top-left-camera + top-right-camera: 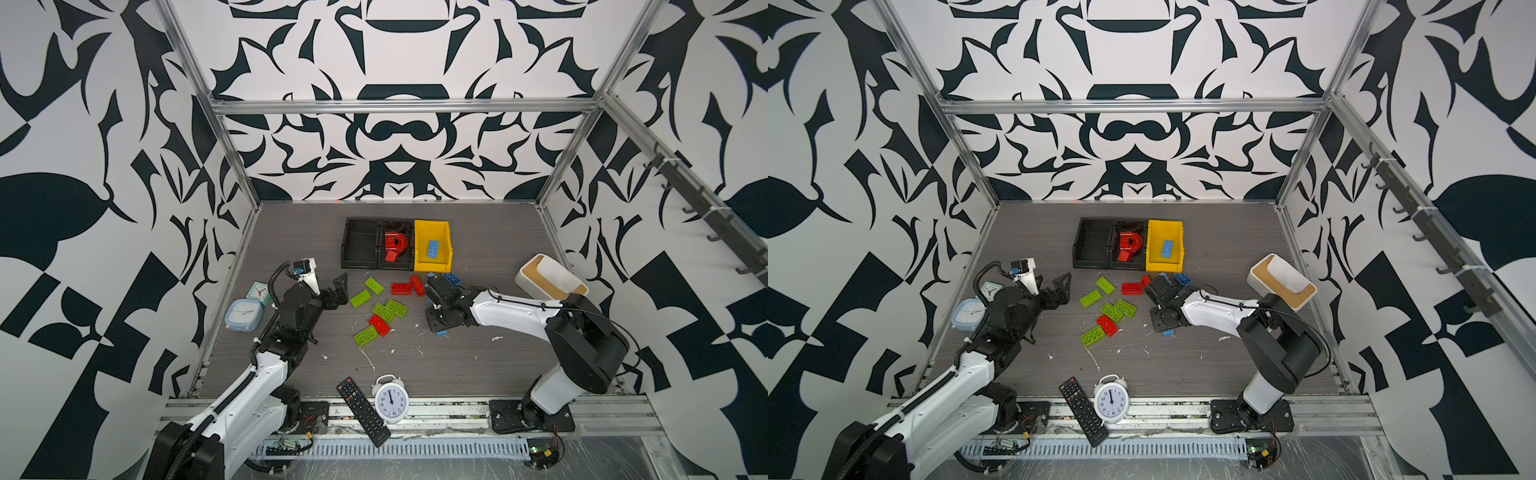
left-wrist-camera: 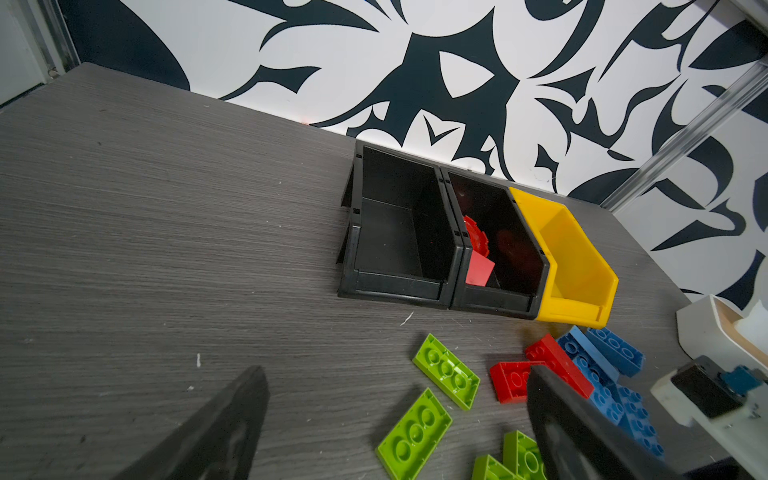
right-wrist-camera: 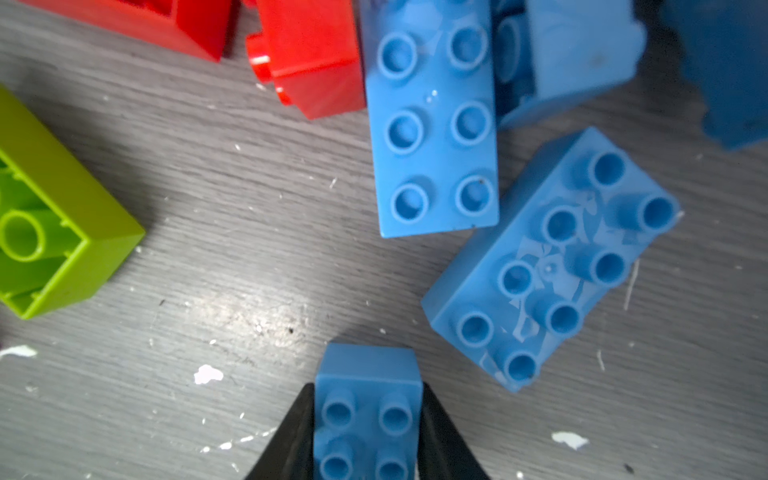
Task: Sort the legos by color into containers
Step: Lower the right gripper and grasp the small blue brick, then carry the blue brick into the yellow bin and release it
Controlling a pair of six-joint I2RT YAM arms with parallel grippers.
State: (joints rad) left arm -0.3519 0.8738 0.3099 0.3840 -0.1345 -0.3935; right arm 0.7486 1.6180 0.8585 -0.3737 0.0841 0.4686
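Lego bricks lie loose in the middle of the table: several lime green, red and blue ones. Behind them stand the containers. The left black bin is empty, the black bin beside it holds red pieces, and the yellow bin holds one blue brick. My right gripper is shut on a blue brick low over the table, next to several other blue bricks. My left gripper is open and holds nothing, hovering just left of the green bricks.
A white box with a tan rim stands at the right, behind the right arm. Two small clocks sit at the left edge. An alarm clock and a black remote lie at the front edge.
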